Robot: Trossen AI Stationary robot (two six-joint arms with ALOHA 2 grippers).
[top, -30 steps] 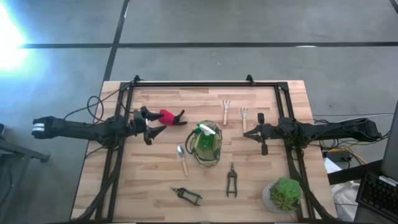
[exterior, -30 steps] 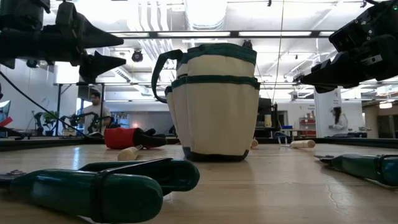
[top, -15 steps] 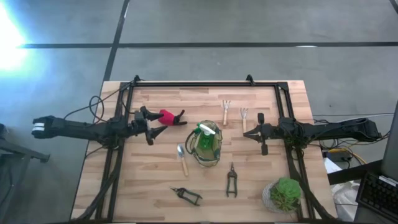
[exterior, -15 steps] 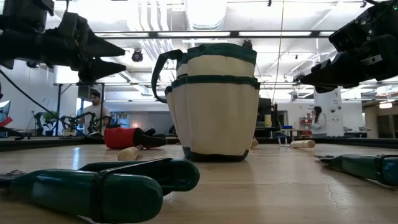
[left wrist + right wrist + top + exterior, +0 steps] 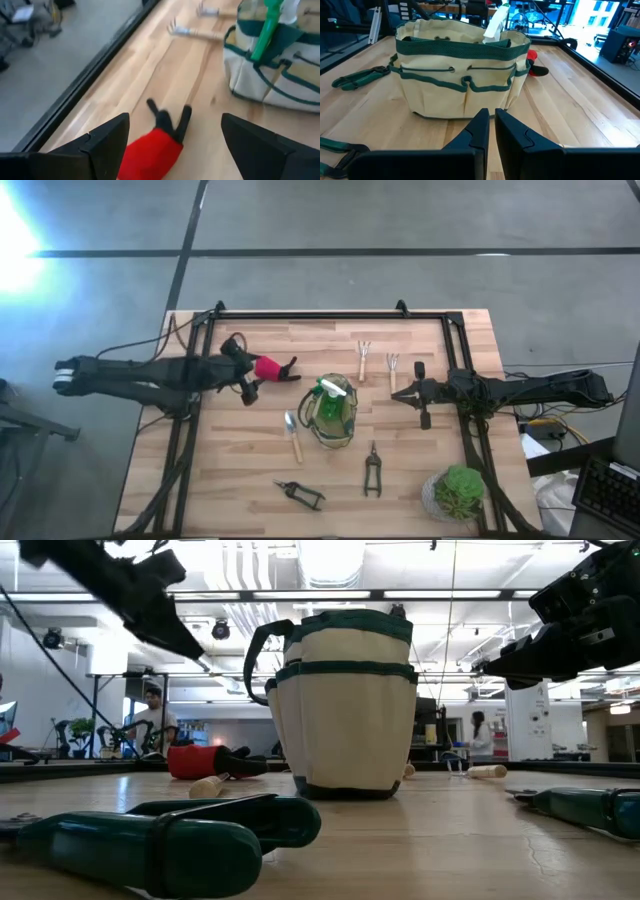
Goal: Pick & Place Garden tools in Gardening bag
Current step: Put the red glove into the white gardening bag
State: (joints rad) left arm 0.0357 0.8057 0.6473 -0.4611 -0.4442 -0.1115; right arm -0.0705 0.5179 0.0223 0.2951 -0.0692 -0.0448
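- Red-and-black tool (image 5: 272, 367) lies flat on the table (image 5: 300, 335), to the left of the bag (image 5: 335, 415) and a little toward the far edge; we take it for the next pick
- Our left gripper (image 5: 243, 375) hovers above the tool's red end with its fingers spread wide; in the left wrist view the red body (image 5: 150, 152) sits between the two fingers (image 5: 107, 140), slightly ahead of them
- Its long axis runs across the table toward the bag, red end nearest our fingers, black prongs pointing on toward the bag
- We judge the move to be a swing down and forward, then closing across the red body
- Left arm is clearly the nearer one; our right gripper (image 5: 420, 395) waits on the bag's right side, fingers pressed together
- Green spray bottle (image 5: 330, 392) already stands inside the bag
- Forks (image 5: 364, 358), trowel (image 5: 292, 435) and pruners (image 5: 372, 470) lie around the bag
- We can read no brand, label or writing anywhere
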